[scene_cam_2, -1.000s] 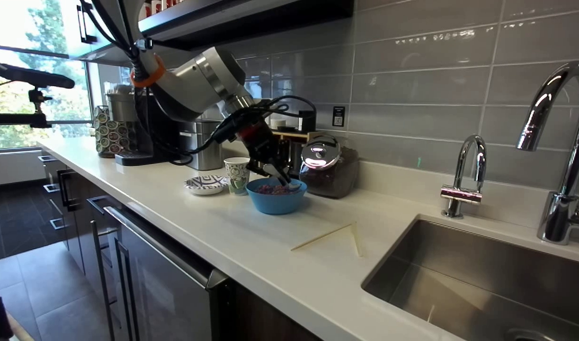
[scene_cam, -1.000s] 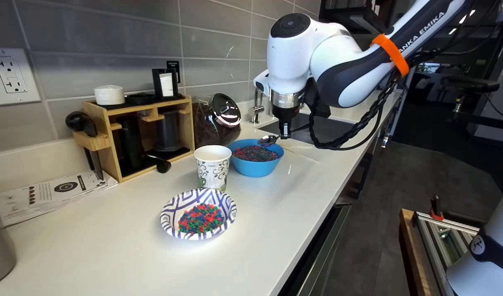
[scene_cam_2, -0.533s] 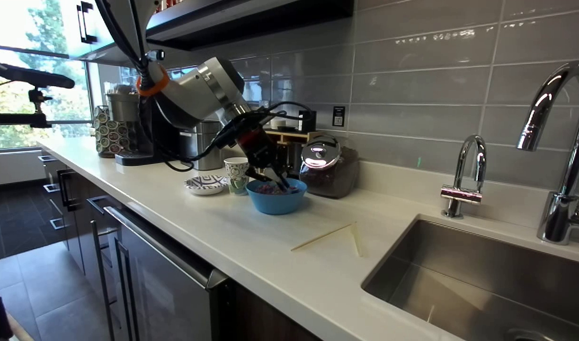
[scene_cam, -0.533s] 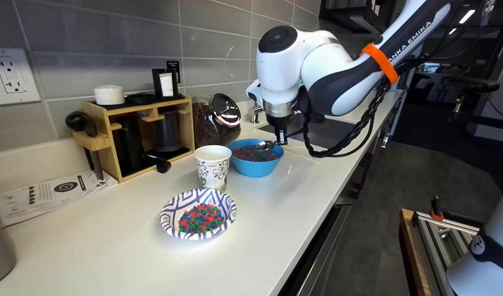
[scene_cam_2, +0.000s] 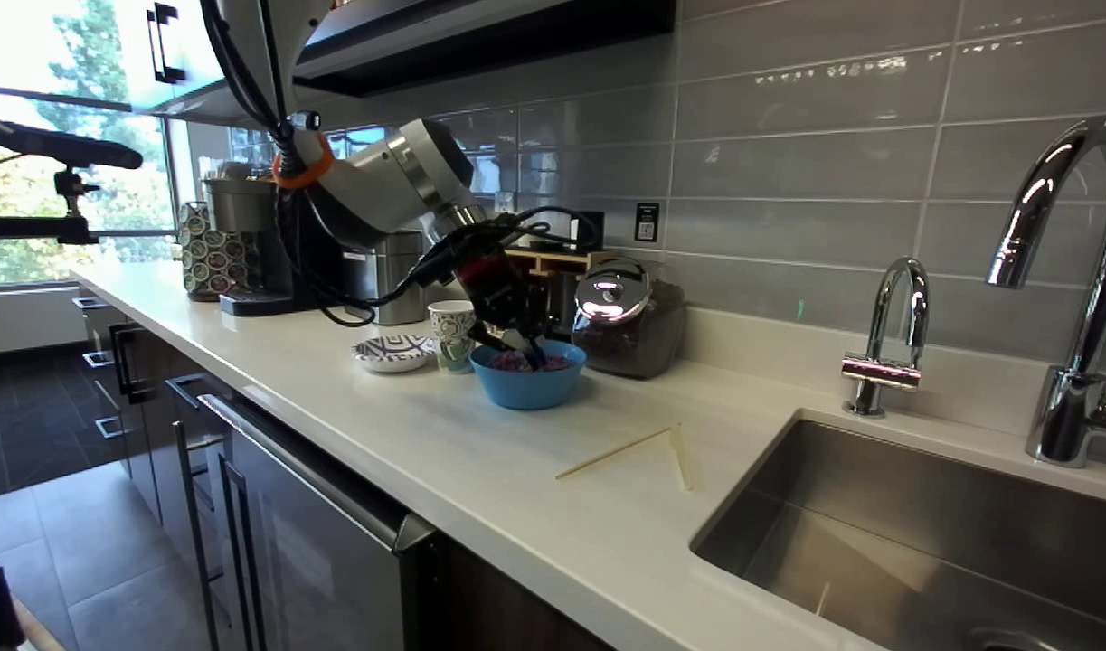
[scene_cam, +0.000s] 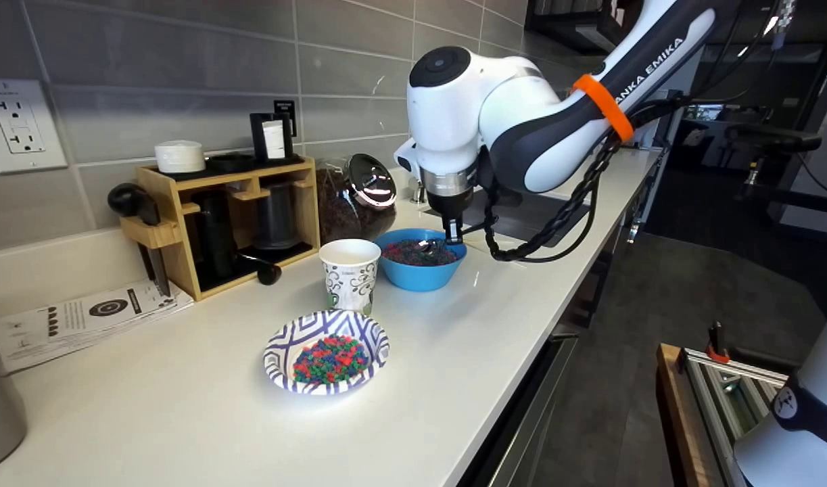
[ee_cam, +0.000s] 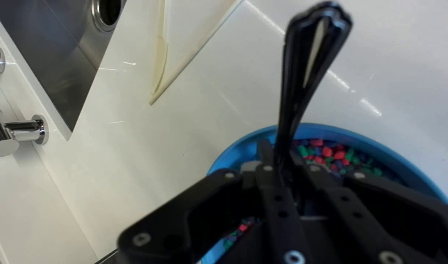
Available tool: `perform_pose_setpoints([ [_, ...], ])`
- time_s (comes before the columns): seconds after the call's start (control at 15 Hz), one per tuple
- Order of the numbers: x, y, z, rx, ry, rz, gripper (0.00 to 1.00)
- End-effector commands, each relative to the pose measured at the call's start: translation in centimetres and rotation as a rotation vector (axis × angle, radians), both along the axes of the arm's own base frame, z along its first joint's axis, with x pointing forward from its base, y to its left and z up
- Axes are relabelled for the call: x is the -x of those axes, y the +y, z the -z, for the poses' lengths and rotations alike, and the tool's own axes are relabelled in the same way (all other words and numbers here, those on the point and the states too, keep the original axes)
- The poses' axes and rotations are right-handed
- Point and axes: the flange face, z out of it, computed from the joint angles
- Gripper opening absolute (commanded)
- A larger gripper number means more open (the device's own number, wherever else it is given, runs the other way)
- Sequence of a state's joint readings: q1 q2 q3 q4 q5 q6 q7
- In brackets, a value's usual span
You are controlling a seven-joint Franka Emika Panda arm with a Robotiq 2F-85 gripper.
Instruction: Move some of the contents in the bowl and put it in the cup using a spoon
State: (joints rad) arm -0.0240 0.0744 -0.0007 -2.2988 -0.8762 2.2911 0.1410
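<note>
The blue bowl (scene_cam: pixel 418 279) holds red, green and blue bits (scene_cam: pixel 403 254); it also shows in an exterior view (scene_cam_2: pixel 527 389) and the wrist view (ee_cam: pixel 337 132). My gripper (scene_cam: pixel 454 238) is over the bowl's rim. In the wrist view its fingers (ee_cam: pixel 280 154) are shut on the spoon's dark handle (ee_cam: pixel 308 55), which sticks up past them. The spoon's shiny head (scene_cam: pixel 427 247) is down at the bits; its tip is hard to make out. The white patterned paper cup (scene_cam: pixel 350 277) stands upright beside the bowl, also in an exterior view (scene_cam_2: pixel 453 336). The cup's inside bottom is hidden.
A patterned paper bowl (scene_cam: pixel 376 338) with colored bits stands in front of the cup. A wooden rack (scene_cam: pixel 312 203) and a tilted glass jar (scene_cam_2: pixel 629 330) stand by the wall. Thin sticks (scene_cam_2: pixel 616 451) lie near the sink (scene_cam_2: pixel 788 470).
My gripper has moved down and slightly toward the cup. The spoon's head has gone from above the bowl's rim down to the bits. The bowl and cup have not moved.
</note>
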Motion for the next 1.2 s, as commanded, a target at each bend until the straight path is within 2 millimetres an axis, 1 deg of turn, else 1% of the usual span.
perform_pose_setpoints([
  [0.0,-0.4,-0.1,1.0,-0.131,0.049,0.010,0.02],
  [0.27,-0.5,-1.0,0.6,-0.253,0.050,0.046,0.02],
  [0.6,-0.4,-2.9,0.0,-0.400,0.037,0.081,0.02],
  [0.87,0.2,-4.3,-0.8,-0.544,0.012,0.077,0.02],
  [1.13,0.7,-5.5,-1.3,-0.638,-0.002,0.056,0.02],
])
